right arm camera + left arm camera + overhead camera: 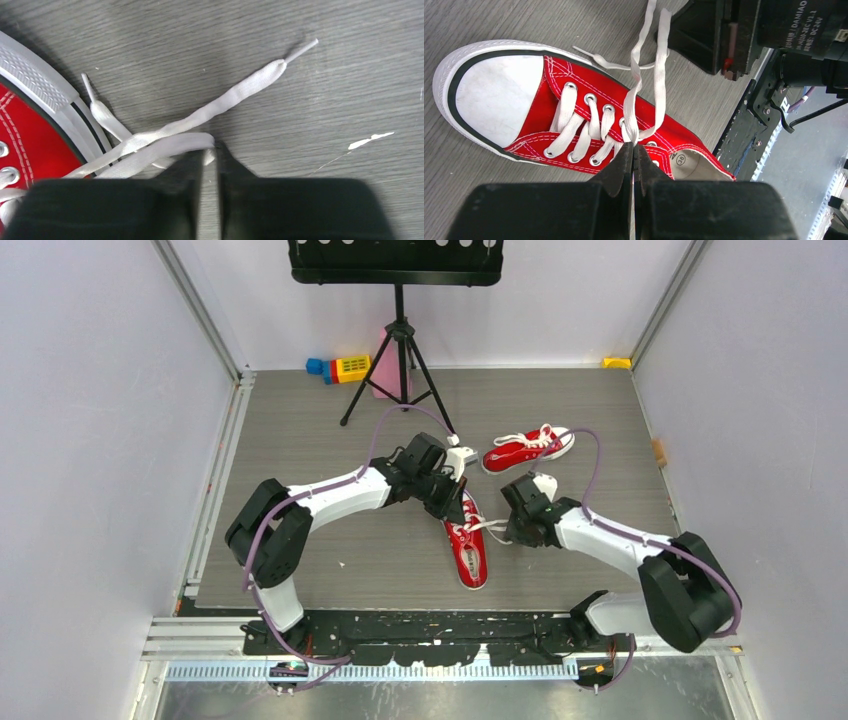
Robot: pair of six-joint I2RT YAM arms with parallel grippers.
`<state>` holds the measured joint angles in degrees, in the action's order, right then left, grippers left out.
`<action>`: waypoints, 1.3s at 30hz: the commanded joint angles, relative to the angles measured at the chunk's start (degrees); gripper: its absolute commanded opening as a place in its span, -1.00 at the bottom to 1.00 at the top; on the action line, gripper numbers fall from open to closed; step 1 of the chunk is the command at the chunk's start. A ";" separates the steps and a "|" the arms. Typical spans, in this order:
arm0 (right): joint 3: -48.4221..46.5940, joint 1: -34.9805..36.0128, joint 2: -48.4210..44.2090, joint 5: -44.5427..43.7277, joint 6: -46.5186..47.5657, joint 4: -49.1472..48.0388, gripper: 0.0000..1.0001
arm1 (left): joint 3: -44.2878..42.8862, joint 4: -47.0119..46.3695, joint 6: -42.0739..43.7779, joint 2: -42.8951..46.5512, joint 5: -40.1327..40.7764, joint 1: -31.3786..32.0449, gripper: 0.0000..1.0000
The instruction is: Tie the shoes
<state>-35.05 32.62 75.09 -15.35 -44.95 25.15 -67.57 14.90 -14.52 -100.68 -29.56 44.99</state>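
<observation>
One red sneaker (470,552) lies on the grey table between my arms, heel toward the near edge; it also shows in the left wrist view (549,107). The other red sneaker (528,448) lies on its side farther back, laces loose. My left gripper (455,502) is over the near shoe's tongue, its jaws shut on a white lace (636,95) at the top eyelets (633,146). My right gripper (510,530) is just right of that shoe, low on the table, jaws nearly closed on a folded loop of lace (165,145) at the tips (210,152). A free lace end (250,85) lies on the table.
A black music stand on a tripod (400,350) stands at the back centre. Coloured toy blocks (340,368) and a pink object (383,370) lie behind it. A small yellow piece (617,363) sits in the back right corner. White walls enclose the table.
</observation>
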 commanded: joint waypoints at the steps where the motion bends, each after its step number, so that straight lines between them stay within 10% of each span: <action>1: -3.81 0.90 1.71 -1.95 2.47 2.79 -0.96 | -0.13 -0.15 0.81 2.17 -0.52 0.18 -1.00; 12: -14.03 0.97 -12.35 -3.16 8.64 17.98 -1.00 | -0.11 -0.22 0.90 1.97 -0.09 0.18 -1.00; 26: -35.11 0.80 8.63 2.26 20.12 13.50 -1.00 | 4.25 -6.38 0.82 3.63 2.60 0.62 -1.00; 39: -28.52 -6.40 14.49 34.26 15.56 0.22 -1.00 | 9.41 -14.40 0.64 8.66 4.97 0.67 -1.00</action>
<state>-66.22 28.05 89.17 7.18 -27.64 30.39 -59.13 5.69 -14.52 -96.18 -25.96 45.39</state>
